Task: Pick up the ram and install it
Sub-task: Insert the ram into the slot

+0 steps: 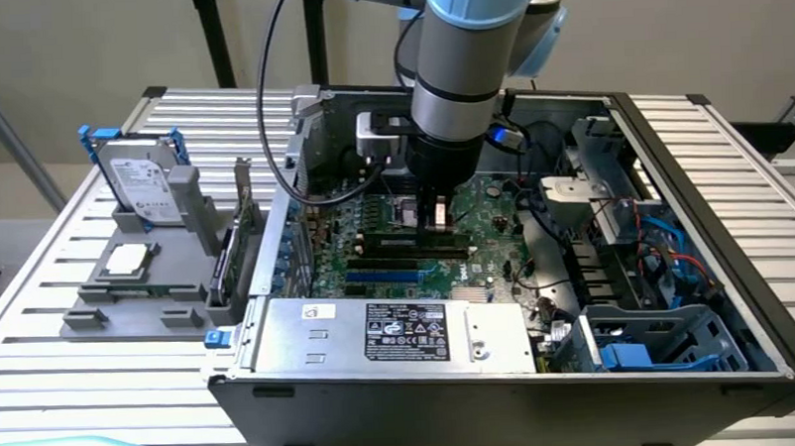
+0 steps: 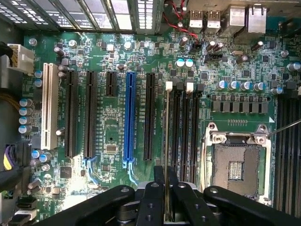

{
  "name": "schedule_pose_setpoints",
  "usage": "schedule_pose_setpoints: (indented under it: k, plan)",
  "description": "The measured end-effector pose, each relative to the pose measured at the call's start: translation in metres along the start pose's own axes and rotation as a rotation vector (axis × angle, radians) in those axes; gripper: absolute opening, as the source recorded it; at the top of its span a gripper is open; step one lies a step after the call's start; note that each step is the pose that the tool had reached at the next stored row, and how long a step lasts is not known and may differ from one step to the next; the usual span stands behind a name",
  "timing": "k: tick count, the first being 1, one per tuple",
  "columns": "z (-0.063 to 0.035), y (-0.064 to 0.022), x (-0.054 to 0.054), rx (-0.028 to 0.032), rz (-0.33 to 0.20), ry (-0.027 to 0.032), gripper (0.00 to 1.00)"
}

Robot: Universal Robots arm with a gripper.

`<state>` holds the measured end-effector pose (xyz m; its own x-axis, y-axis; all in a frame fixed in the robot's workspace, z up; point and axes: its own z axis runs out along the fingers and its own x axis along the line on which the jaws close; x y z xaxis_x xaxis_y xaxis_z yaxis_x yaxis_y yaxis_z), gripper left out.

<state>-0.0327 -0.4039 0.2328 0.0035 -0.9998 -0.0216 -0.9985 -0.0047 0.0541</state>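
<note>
One ram [image 2: 166, 141], edge-on, clamped between gripper [image 2: 165, 188] fingers over black memory slots [image 2: 183, 127], mid-motherboard [image 2: 108, 136]. Judged light, stiff, fragile; best held by long faces.

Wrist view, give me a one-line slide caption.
Gripper holds the ram edge-on over the motherboard's black memory slots.

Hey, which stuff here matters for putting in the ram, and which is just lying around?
For the job:
ram, seen edge-on in the gripper
memory slots
motherboard

Lying about:
hard drive on the grey stand
CPU
power supply
empty CPU socket
</note>
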Motion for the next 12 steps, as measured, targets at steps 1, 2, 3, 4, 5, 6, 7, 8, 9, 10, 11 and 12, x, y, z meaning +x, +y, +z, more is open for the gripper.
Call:
schedule_pose_setpoints:
  k: [1, 2, 3, 4, 5, 6, 7, 8, 9, 10, 11, 12]
  plan:
    - [0.0003, 0.0000, -0.0009, 0.0000, 0.000, 0.0022, 0.14]
    - [0.0005, 0.0000, -0.0017, 0.0000, 0.000, 0.0038, 0.14]
    - [0.0008, 0.0000, -0.0023, 0.0000, 0.000, 0.0051, 0.14]
    - [0.0011, 0.0000, -0.0028, 0.0000, 0.000, 0.0064, 0.14]
    - [0.0013, 0.0001, -0.0030, 0.0000, 0.000, 0.0074, 0.14]
    - [0.0015, 0.0001, -0.0031, 0.0000, 0.000, 0.0084, 0.14]
    - [0.0016, 0.0001, -0.0031, 0.0000, 0.000, 0.0099, 0.14]
    - [0.0017, 0.0001, -0.0031, -0.0001, 0.001, 0.0116, 0.14]
    - [0.0019, 0.0002, -0.0032, -0.0001, 0.001, 0.0136, 0.14]
    - [0.0021, 0.0003, -0.0032, -0.0001, 0.001, 0.0150, 0.14]
    - [0.0022, 0.0004, -0.0032, -0.0001, 0.001, 0.0161, 0.14]
    - [0.0023, 0.0004, -0.0032, -0.0001, 0.001, 0.0172, 0.14]
